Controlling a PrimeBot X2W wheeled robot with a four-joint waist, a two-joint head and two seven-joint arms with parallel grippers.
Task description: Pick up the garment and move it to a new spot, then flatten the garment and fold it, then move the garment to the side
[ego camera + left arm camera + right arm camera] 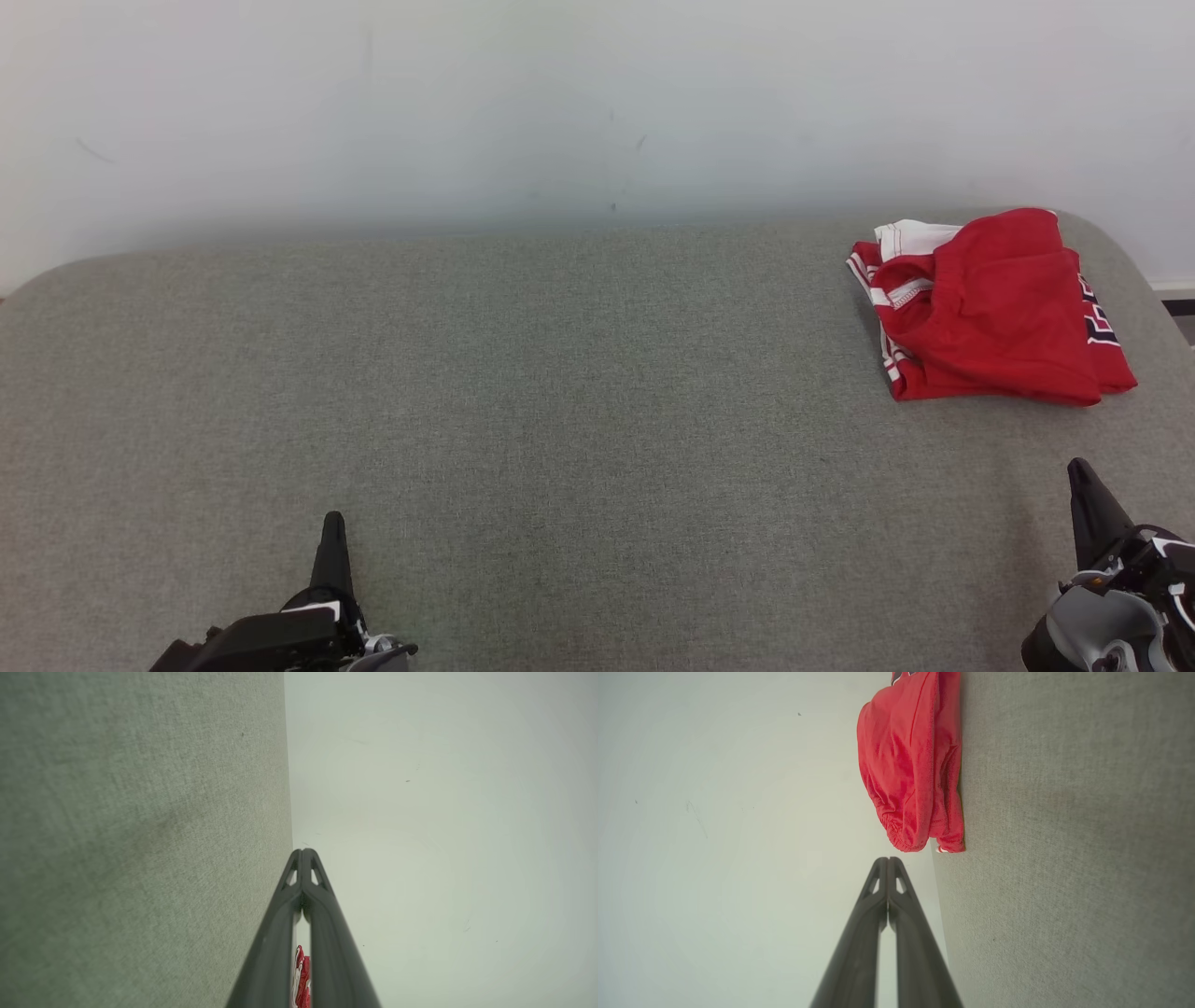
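- Left gripper (332, 521): at the near edge of the grey fabric table (579, 392), left of middle; fingers pressed together, holding nothing.
- Garment (994, 313): red with white and dark trim, a folded, slightly rumpled bundle in the table's far right corner, apart from both grippers.
- Right gripper (1081, 469): at the near right corner; fingers pressed together, holding nothing.

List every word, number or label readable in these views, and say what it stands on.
No text here can be read.
Red garment, right edge: dark, white-outlined lettering, cut off by the fold, unreadable.
Grey table and wall: no text.
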